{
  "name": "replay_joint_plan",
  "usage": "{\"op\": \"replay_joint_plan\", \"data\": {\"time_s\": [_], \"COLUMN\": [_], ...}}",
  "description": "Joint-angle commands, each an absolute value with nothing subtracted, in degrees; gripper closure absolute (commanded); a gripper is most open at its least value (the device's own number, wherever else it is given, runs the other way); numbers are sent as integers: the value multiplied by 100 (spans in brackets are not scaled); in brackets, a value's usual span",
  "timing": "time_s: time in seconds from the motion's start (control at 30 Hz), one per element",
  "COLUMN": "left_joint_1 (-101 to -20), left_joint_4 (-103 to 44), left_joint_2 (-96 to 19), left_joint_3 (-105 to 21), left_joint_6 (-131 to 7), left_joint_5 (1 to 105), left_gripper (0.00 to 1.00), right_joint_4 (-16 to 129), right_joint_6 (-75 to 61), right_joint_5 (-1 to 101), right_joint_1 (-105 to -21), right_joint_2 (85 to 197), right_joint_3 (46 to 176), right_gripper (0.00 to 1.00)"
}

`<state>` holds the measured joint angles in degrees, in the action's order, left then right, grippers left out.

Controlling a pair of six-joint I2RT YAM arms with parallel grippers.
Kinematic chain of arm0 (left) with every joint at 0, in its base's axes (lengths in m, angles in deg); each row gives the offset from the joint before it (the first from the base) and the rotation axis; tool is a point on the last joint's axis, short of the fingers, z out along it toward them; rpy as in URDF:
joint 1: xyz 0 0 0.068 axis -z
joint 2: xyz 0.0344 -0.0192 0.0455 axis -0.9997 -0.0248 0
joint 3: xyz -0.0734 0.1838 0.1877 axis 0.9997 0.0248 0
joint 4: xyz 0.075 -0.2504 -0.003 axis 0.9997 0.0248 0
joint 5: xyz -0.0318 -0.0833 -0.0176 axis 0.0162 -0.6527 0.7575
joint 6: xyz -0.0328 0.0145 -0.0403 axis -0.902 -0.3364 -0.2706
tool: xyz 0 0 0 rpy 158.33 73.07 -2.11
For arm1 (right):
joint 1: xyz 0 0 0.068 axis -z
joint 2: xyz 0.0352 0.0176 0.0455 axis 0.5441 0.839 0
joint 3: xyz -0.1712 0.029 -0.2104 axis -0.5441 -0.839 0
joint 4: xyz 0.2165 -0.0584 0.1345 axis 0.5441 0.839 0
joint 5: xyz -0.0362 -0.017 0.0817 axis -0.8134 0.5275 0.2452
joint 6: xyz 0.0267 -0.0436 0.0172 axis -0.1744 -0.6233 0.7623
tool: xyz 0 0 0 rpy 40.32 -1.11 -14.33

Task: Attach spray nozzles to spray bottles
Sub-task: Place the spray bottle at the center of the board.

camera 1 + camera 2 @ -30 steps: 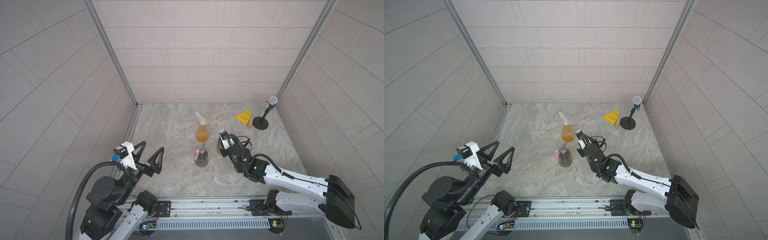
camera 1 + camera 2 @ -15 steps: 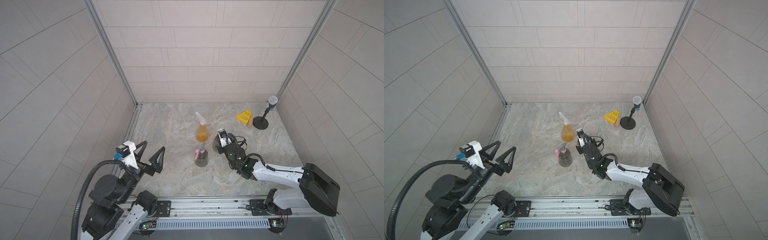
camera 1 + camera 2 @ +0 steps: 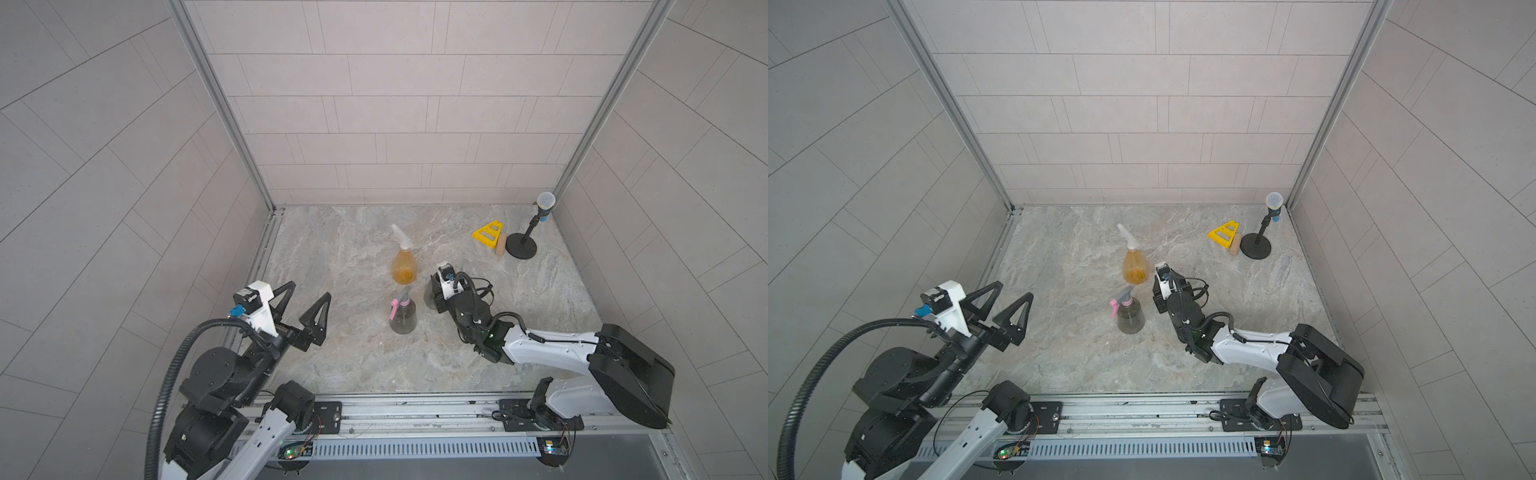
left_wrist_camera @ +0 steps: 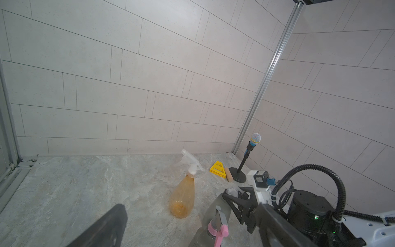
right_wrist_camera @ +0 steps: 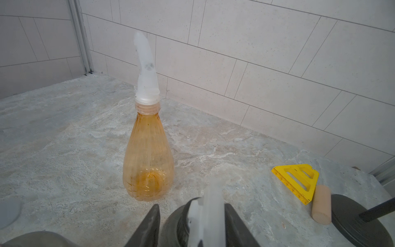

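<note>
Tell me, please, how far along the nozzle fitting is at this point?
Done: the amber bottle carries its whitish nozzle, and a grey bottle carries the pink nozzle. In hand: the right pincer straddles the white nozzle sitting on the third bottle, with a gap on one side. Whether it is screwed tight cannot be seen. Remaining: perhaps only that check; the left pincer hangs open, empty.

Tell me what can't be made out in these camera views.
- Second grey bottle: mostly hidden beneath the right pincer in both top views.
- Its white nozzle: blurred, too close to the right wrist camera; whether it is gripped is unclear.
- Pink-nozzled bottle: lower body cut off by the left wrist view's bottom edge.
</note>
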<state>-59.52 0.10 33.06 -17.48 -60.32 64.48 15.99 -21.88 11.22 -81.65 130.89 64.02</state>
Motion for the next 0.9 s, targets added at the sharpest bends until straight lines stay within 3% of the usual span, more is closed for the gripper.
{"op": "replay_joint_plan", "data": {"time_s": [0.0,0.03,0.1,0.17,0.63,0.73,0.87], "left_joint_1": [-5931,-5927,-5931,-5931,-5931,-5931,-5999], "left_joint_4": [-135,-126,-121,-117,-155,-161,-553], "left_joint_2": [3263,3263,3268,3272,3121,2744,1336], "left_joint_3": [-1754,-1756,-1764,-1782,-1790,-1774,-1745], "left_joint_6": [-5991,-5995,-6005,-6008,-6023,-5819,-5312], "left_joint_5": [6411,6418,6406,6395,6491,7318,8858], "left_gripper": [0,0,0,0,0,0,0], "right_joint_4": [1558,1587,1644,1681,2464,2674,3284], "right_joint_6": [-2094,-2097,-2107,-2119,-2366,-2244,-1899], "right_joint_5": [1150,1147,1144,1116,1095,809,299], "right_joint_1": [-8165,-8165,-8165,-8165,-8165,-8158,-8020], "right_joint_2": [12969,12958,12920,12856,11350,10756,10096], "right_joint_3": [6406,6429,6477,6518,7216,7243,7288], "right_gripper": [45,41,24,0,0,0,0]}}
